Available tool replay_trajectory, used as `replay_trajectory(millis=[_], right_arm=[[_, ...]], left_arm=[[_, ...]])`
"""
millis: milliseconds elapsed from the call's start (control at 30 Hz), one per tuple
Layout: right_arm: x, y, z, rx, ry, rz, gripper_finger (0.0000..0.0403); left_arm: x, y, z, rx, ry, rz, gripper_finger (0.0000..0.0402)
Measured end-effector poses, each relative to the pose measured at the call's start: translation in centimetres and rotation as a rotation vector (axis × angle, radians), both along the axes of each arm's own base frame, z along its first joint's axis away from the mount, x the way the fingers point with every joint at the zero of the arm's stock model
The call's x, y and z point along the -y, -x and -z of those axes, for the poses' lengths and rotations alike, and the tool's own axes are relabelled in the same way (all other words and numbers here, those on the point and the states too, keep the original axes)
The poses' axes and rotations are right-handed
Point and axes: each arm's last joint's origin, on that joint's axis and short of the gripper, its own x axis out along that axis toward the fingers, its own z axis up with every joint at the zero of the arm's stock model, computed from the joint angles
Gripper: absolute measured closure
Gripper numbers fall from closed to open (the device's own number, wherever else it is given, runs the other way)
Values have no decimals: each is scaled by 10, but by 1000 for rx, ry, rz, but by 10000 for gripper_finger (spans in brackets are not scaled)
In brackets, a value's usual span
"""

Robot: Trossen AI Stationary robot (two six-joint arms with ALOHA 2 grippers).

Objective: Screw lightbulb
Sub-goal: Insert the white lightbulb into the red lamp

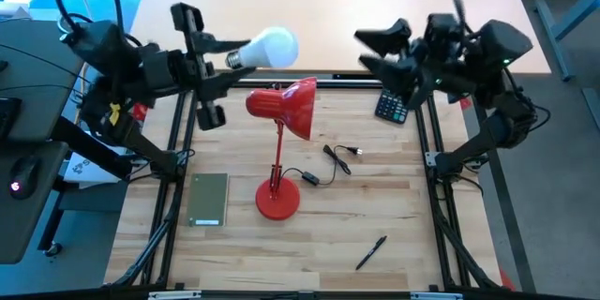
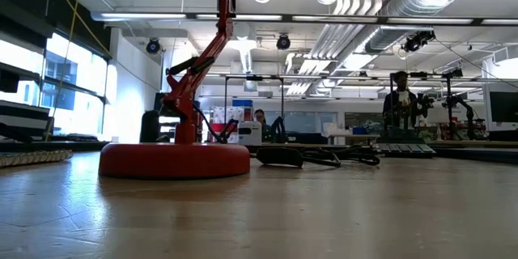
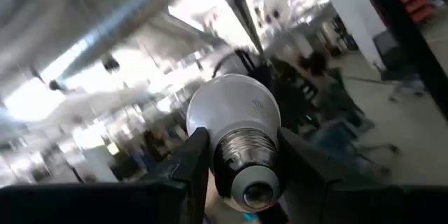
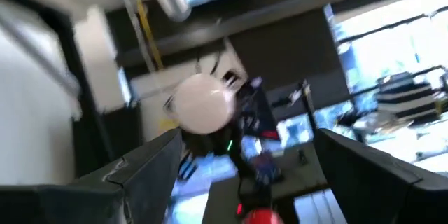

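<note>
The white lightbulb [image 1: 267, 49] is held high above the table's far left by my left gripper [image 1: 232, 61], which is shut on it; its round end points toward the right arm. The bulb also shows in the left wrist view [image 3: 234, 115] and, farther off, in the right wrist view [image 4: 203, 105]. The red desk lamp [image 1: 281, 112] stands by its round base [image 1: 278, 199] on the table, its shade just below the bulb. My right gripper [image 1: 375, 49] is open and empty, raised at the far right, facing the bulb. My left gripper pinches the bulb's metal screw base [image 3: 241, 155] between its two fingers [image 3: 192, 164], one on each side. The fingers come level from the table's left and lie along the bulb. The bulb is lifted clear, lying level, its round end pointing away from the gripper.
A black cable with a plug [image 1: 337, 161] lies right of the lamp. A calculator [image 1: 392, 106] lies at the far right, a grey-green notebook [image 1: 209, 199] at the left, a black pen [image 1: 370, 252] near the front. People stand in the room behind [image 2: 401, 97].
</note>
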Motion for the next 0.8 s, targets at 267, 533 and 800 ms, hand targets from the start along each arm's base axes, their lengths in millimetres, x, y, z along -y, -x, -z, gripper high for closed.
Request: replay_trajectory(millis=[267, 533, 800], right_arm=[[-23, -7, 19, -192, 264, -15, 81], [-45, -2, 21, -229, 340, 64, 81], [-95, -5, 35, -312, 200, 191, 81]], left_arm=[[26, 11, 18, -187, 226, 60, 279], [71, 29, 28, -285, 387, 161, 279], [98, 54, 56, -541, 470, 177, 279]])
